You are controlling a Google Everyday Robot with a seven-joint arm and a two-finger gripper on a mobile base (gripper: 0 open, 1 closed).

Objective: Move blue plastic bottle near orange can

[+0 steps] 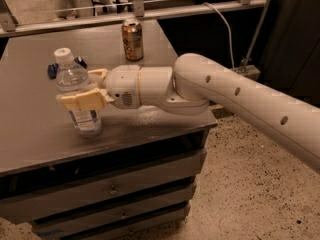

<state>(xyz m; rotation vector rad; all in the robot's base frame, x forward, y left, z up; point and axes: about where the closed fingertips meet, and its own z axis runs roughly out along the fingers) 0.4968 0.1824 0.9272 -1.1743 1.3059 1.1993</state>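
The blue plastic bottle [75, 84], clear with a white cap and a white-and-blue label, stands upright on the grey table [35, 129] at the left. My gripper [84, 88] reaches in from the right. One cream finger [80, 100] crosses in front of the bottle's middle, the other [98, 74] lies behind it. The fingers look closed on the bottle. The orange can [132, 39] stands upright at the table's far edge, well behind and to the right of the bottle, apart from the arm.
A small dark-blue wrapped bar [52, 70] lies just behind the bottle. A metal rail [200, 9] runs behind the table. Drawers [110, 189] are below the tabletop. Speckled floor [240, 194] lies to the right.
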